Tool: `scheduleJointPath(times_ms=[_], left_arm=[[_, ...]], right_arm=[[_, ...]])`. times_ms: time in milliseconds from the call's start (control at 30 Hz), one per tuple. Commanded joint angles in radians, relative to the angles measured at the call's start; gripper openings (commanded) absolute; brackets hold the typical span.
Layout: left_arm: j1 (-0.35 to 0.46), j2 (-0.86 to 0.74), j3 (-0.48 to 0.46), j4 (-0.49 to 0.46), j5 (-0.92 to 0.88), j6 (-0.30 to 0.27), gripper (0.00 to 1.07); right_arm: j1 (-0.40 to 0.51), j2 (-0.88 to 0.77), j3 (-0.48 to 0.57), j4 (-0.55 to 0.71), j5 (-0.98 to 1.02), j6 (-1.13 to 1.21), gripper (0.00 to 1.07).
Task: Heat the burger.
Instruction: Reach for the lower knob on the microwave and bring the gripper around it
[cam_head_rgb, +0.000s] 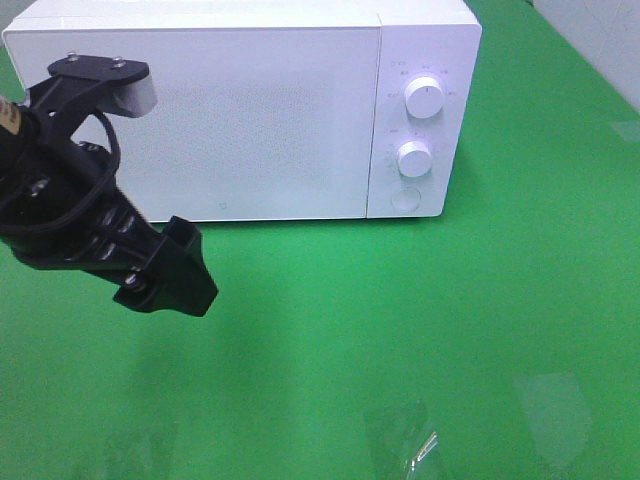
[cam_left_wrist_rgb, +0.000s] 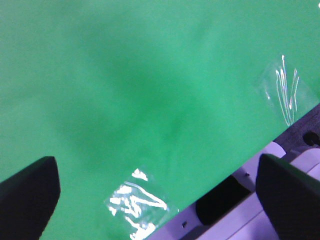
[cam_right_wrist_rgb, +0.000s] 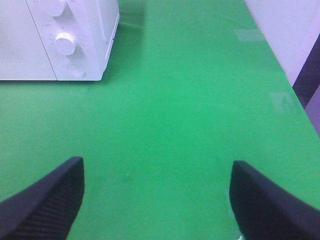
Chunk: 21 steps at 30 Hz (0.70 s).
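Observation:
The burger is out of view in all three frames. A white microwave stands at the back of the green table with its door shut; its control corner also shows in the right wrist view. My left arm hangs over the table's left side, in front of the microwave door. My left gripper is open, its fingers far apart over bare green cloth, nothing between them. My right gripper is also open and empty, high over the table's front right; the exterior view does not show it.
Two white knobs and a round button sit on the microwave's right panel. Shiny clear tape patches lie near the table's front edge. A white wall borders the table's right side.

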Motion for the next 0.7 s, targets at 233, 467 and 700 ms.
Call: scheduleJointPath(times_ms=[233,467,700], left_arm=[[0.23,-0.016,0.003,0.001,0.184,-0.008,1.02],[0.39,-0.017,0.003,0.013,0.301,0.024,1.02],[0.54,-0.136,0.003,0.028,0.367,0.043,1.02]], right_arm=[[-0.003,-0.027,0.0,-0.005,-0.011,-0.006,0.76],[-0.003,-0.027,0.0,-0.005,-0.011,-0.006,0.76],[-0.003,-0.027,0.0,-0.005,-0.011,-0.006,0.76]])
